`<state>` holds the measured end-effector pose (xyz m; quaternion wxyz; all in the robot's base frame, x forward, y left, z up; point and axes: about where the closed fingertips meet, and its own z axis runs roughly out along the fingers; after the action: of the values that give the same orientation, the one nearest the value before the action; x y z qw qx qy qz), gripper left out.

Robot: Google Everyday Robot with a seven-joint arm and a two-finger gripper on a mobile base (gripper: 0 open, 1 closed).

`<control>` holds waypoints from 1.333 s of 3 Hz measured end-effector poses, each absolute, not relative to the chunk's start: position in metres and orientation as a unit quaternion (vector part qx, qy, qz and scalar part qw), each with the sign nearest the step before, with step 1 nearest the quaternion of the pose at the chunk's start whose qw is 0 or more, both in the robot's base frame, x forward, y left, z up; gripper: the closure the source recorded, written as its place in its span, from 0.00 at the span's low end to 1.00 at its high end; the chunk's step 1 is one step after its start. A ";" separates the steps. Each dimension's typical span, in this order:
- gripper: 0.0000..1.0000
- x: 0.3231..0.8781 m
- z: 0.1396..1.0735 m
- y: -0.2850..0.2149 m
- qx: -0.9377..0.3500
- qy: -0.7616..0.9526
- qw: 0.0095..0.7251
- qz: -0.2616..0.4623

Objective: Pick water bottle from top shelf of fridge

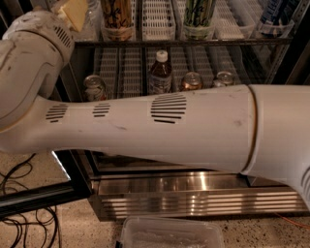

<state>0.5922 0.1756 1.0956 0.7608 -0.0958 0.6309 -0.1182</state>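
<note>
We face the black-framed, steel-based fridge [193,193] | dark wire top shelf [232,42] | clear ribbed plastic water bottle [92,24] upright at the shelf's left end | tan gripper [72,10] over that end, bottle just right of it; grip state we cannot tell

Robot arm [203,131] lies across the fridge [193,193] front, barring most of the lower rack [121,72]. Pincer [72,12] at upper left, level with top shelf [218,42] edge. Up there a dark tall can [117,19] and a green tall can [198,17] plug two lanes. The white lane tray [157,19] between them shows open room in front.
</note>
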 end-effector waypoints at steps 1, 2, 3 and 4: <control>0.36 0.602 1.094 0.171 -0.090 0.631 0.762 -0.116; 0.36 0.612 1.090 0.166 -0.085 0.633 0.761 -0.114; 0.36 0.625 1.088 0.165 -0.082 0.632 0.763 -0.111; 0.36 0.637 1.090 0.168 -0.085 0.628 0.766 -0.103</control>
<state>0.6375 0.1681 1.0897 0.7664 -0.0849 0.6283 -0.1033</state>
